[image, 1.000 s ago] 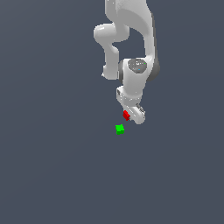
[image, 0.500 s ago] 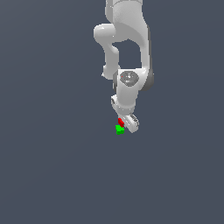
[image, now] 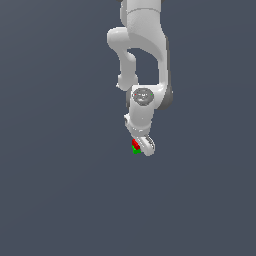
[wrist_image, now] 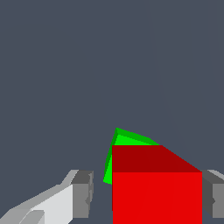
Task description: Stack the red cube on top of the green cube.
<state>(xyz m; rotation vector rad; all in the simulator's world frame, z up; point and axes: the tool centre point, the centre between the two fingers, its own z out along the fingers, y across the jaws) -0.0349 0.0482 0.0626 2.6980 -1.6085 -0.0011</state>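
Jaws first: we read them as partly open around the red cube, though not with certainty. In the wrist view the pad on one side presses its face, while the other finger shows a thin gap beside the cube's edge, so release may be starting.

In the exterior view the gripper hangs at the arm's lower end, with the red cube directly above the green cube, the two appearing to touch or nearly so. The wrist view shows the green cube peeking out from under the red one toward 11 o'clock, and turned relative to it, so the two are not squarely aligned.

We judge the placing step to be in hand: the cube is carried over and lowered onto its target on the grey tabletop. Next, we think, comes opening fully and lifting straight up, without nudging the stack sideways.
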